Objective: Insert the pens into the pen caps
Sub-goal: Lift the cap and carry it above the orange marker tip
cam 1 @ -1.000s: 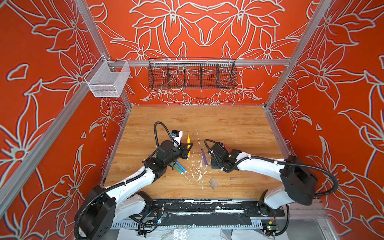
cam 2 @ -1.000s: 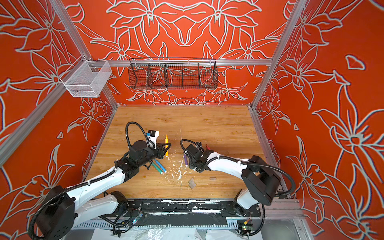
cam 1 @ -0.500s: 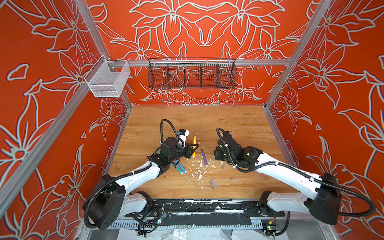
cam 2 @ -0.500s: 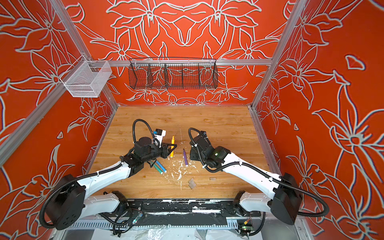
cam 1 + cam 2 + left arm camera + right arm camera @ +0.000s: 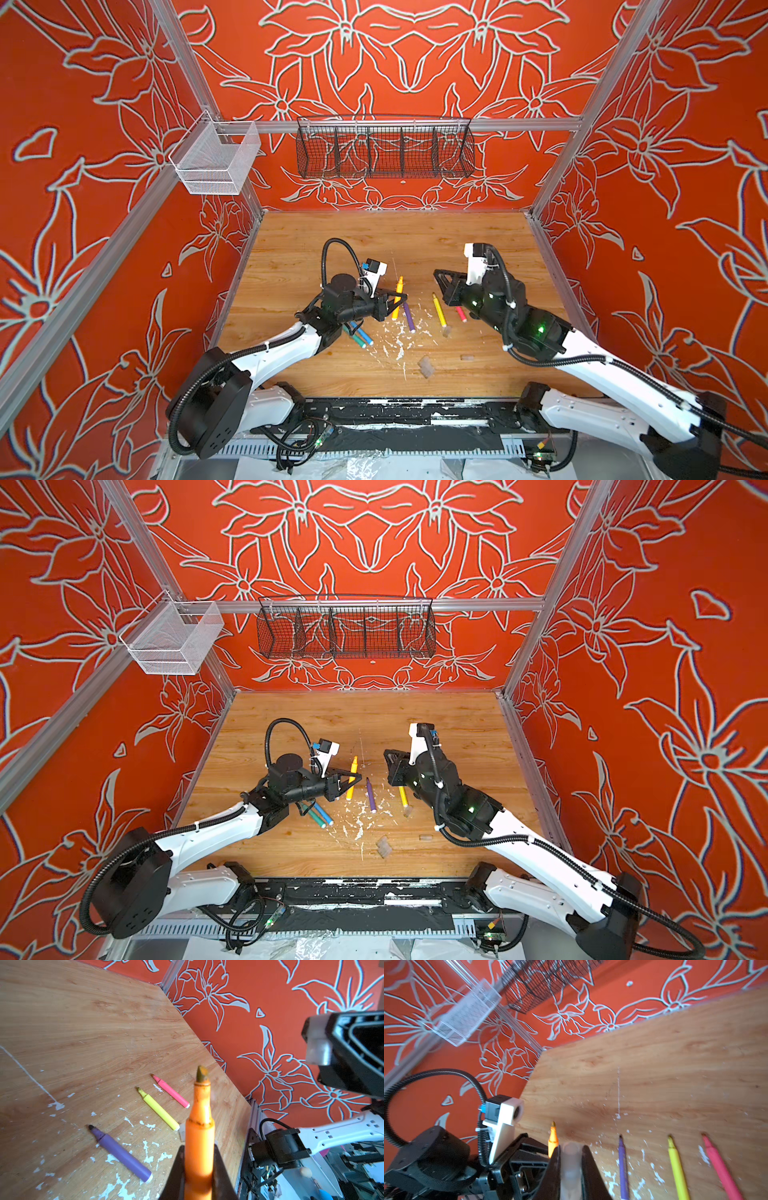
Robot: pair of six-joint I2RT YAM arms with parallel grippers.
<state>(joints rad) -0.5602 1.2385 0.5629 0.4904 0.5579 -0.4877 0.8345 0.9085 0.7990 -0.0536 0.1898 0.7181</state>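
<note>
Caps (image 5: 426, 366) lie loose nearest my bases, on the table (image 5: 291, 257) at about 6 o'clock of its middle, beside white flecks (image 5: 400, 353). A little farther, the green pen (image 5: 356, 340) and blue pen (image 5: 365, 336) lie side by side just under my left wrist, at 8 o'clock of the middle. Past the flecks, the purple pen (image 5: 408, 318), yellow pen (image 5: 438, 311) and pink pen (image 5: 460, 313) lie flat in a row, tips toward 11 to 12 o'clock. A stray cap (image 5: 446, 331) sits just at the yellow pen's whitish end.

My left arm runs from its base at 7 o'clock toward 1 o'clock, then the wrist bends so the left gripper (image 5: 399, 297) points to 3 o'clock. Its jaws are clamped on the orange pen (image 5: 400, 286), held crosswise and clear of the wood, tip toward 12 o'clock. The barrel fills the gap between my fingers (image 5: 221, 1169).

My right arm stretches long from 5 o'clock toward 10 o'clock. The right gripper (image 5: 438, 276) hangs above the table at 3 o'clock of the orange tip, apart from it. Its jaws are pinched on a clear cap (image 5: 571, 1163) that sticks out past the fingertips.

Farthest, a black basket (image 5: 384, 151) and a clear basket (image 5: 216, 160) hang on the wall rail at 12 and 10 o'clock.
</note>
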